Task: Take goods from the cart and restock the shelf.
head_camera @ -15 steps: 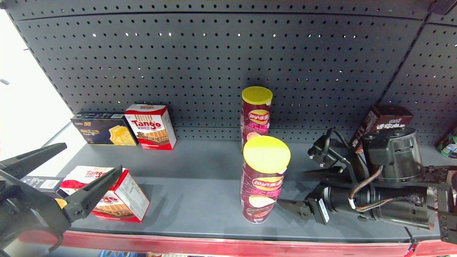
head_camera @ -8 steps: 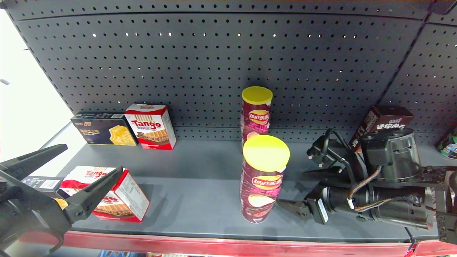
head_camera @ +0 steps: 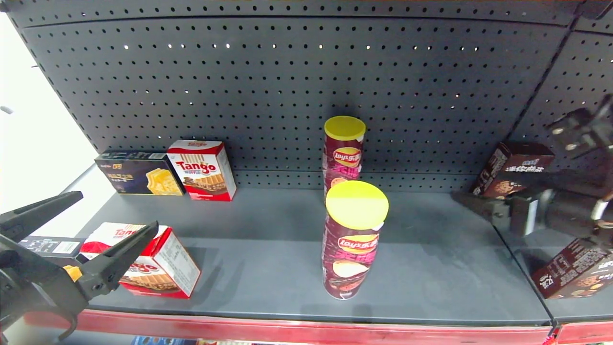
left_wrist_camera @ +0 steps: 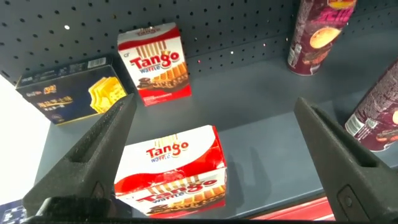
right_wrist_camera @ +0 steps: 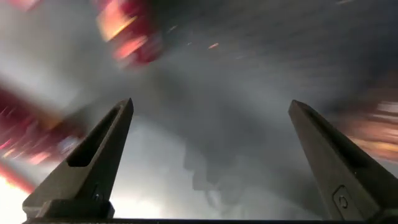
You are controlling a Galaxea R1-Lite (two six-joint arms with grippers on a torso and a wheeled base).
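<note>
Two maroon chip cans with yellow lids stand on the grey shelf point(head_camera: 268, 239): the front can point(head_camera: 353, 239) mid-shelf, the back can point(head_camera: 343, 151) by the pegboard. My right gripper point(head_camera: 479, 187) hangs open and empty well right of the front can, its wrist view point(right_wrist_camera: 211, 104) blurred. My left gripper point(head_camera: 117, 211) is open and empty at the shelf's front left, above a red-and-white wafer box point(head_camera: 153, 261) standing upright. The left wrist view has that gripper point(left_wrist_camera: 214, 106) over the same box point(left_wrist_camera: 171, 168), with the front can point(left_wrist_camera: 379, 112) to one side.
An upright wafer box point(head_camera: 203, 168) and a dark box point(head_camera: 139, 172) stand at the back left. A brown box point(head_camera: 517, 165) leans at the back right; another point(head_camera: 574, 268) lies at the front right. The shelf has a red front lip point(head_camera: 287, 330). Bare shelf lies either side of the cans.
My right arm has pulled away from beside the front can, to the right and upward; the can stays upright. The left gripper has barely shifted.
</note>
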